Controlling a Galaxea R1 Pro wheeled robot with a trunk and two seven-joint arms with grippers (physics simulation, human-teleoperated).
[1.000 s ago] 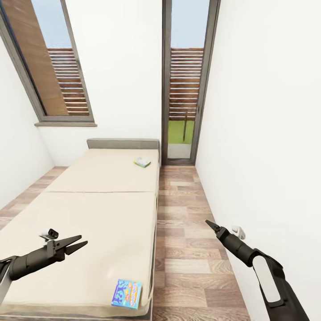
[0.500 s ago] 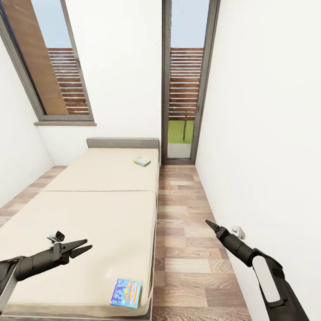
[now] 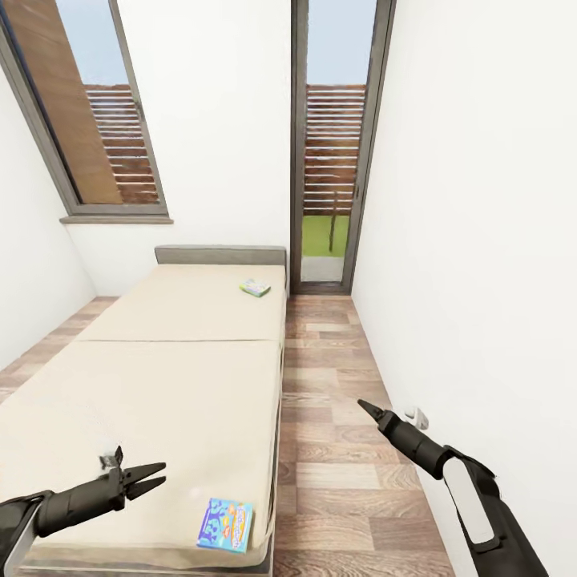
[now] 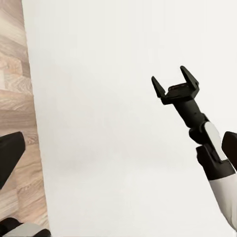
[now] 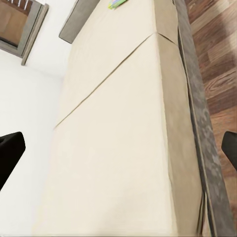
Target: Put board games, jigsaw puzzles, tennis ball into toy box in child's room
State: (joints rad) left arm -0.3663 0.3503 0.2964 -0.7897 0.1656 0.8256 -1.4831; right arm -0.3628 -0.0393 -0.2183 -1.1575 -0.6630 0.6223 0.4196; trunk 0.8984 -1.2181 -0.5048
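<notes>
The wide cream mattress bed (image 3: pixel 160 377) with a cross seam and a grey padded headboard (image 3: pixel 220 256) runs away from the robot toward a white wall, with brown wood-plank floor (image 3: pixel 336 449) along its side. A thin blue printed board game box (image 3: pixel 225 525) lies flat near the bed's close corner, at about 6 o'clock in the head view, just inside the mattress edge. The black left gripper (image 3: pixel 148 475) hovers over the mattress at about 8 o'clock, its two tapered fingers wide open and holding nothing; the blue box lies beyond its fingertips toward 4 o'clock from them, near but not between the jaws and not touching them. A second thin board game box, pale with green and yellow print (image 3: pixel 255 287), rests flat far up the bed by the headboard at about 12 o'clock, close to the mattress edge beside the tall glazed door (image 3: pixel 332 144), well apart from both grippers. The black right gripper (image 3: pixel 367 409) hangs over the floor at about 4 o'clock, near the white side wall; in the left wrist view the right gripper (image 4: pixel 172 82) shows against that wall with its fingers spread and nothing between them. The right wrist view looks along the mattress, with the pale box (image 5: pixel 117 4) at the far end.
</notes>
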